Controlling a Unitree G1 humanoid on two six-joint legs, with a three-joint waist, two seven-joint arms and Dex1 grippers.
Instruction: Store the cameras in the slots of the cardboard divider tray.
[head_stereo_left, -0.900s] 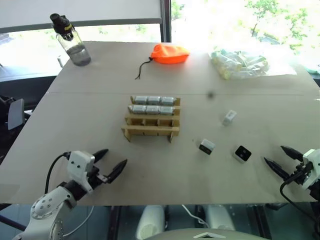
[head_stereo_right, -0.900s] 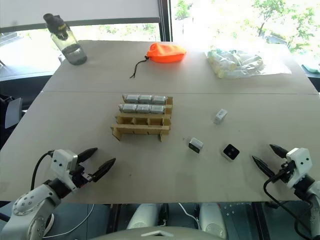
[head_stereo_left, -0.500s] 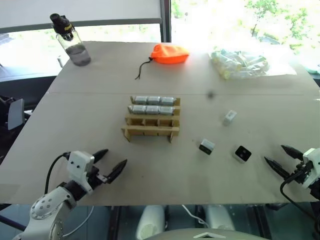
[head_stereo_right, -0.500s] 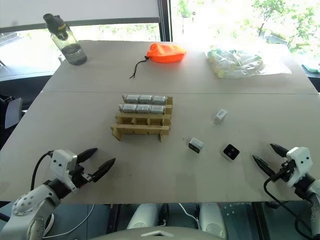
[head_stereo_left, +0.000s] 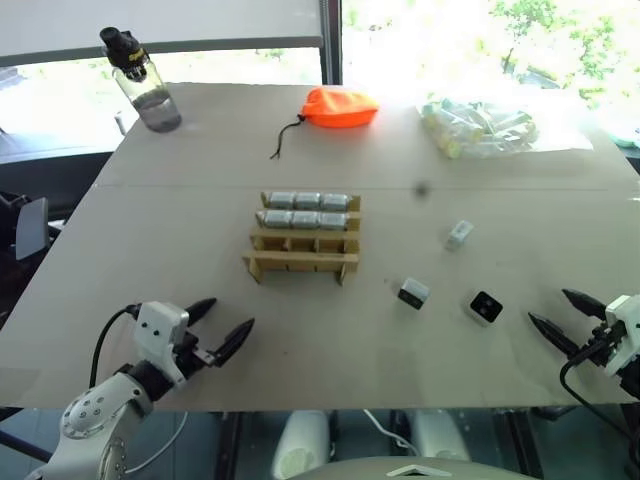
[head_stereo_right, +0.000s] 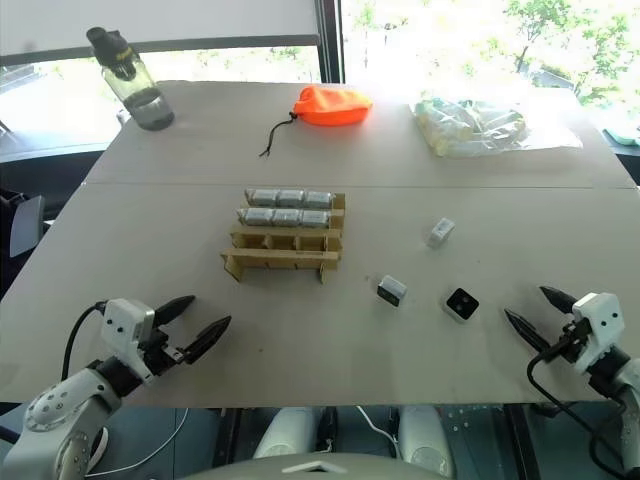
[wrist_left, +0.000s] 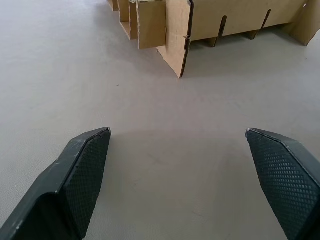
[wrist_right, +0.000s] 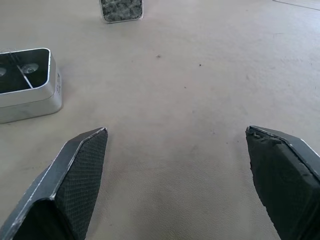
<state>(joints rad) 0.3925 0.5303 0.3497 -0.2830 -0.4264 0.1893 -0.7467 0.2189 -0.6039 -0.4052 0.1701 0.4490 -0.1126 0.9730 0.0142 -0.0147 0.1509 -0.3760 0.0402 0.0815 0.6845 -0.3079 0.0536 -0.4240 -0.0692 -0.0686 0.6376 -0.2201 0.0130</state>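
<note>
Nothing moved since earlier, left gripper and right gripper fingers still apart over near table edge, three loose cameras right of cardboard divider tray, open tabletop between.

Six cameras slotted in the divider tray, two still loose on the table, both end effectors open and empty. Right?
Not quite: three cameras lie loose on the table, not two. The left eye view shows one, another and a third, all to the right of the divider tray. The rest holds: six are slotted in its two far rows, and the left end effector and right end effector are open and empty.
</note>
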